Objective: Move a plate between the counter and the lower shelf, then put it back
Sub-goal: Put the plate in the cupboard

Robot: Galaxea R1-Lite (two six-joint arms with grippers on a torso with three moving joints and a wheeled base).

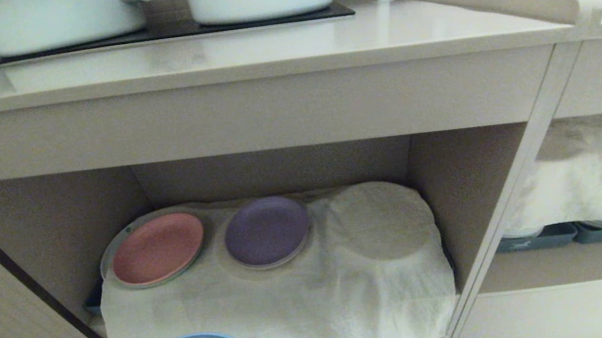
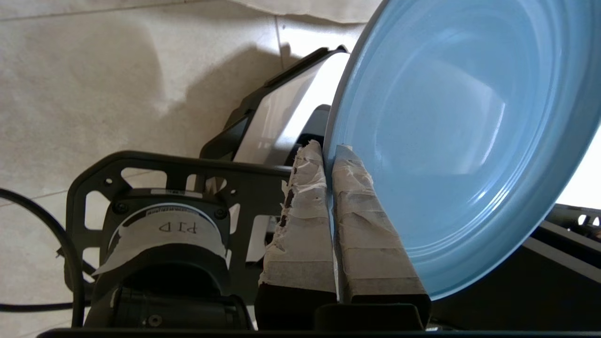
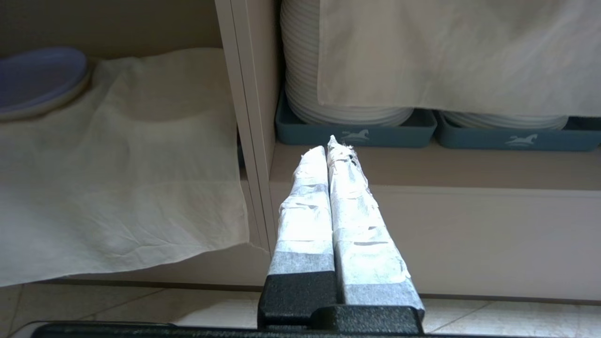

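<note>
While left jaws pinch the plate [image 2: 460,141] rim | right jaws together, empty

**A:** what's showing from the right wrist?

**B:** the right gripper [image 3: 331,143], taped fingers [image 3: 305,211] pressed together with nothing between them, out in front of the cabinet's upright divider [image 3: 244,141]. One side is the lower shelf [image 3: 117,28] with a wrinkled white cloth [image 3: 117,178] and a purple plate [image 3: 37,80] at its far corner.

**A:** and the other side?

**B:** stacked white plates [image 3: 305,70] in blue-grey trays [image 3: 357,134], another cloth [image 3: 446,51] hanging over them.
</note>
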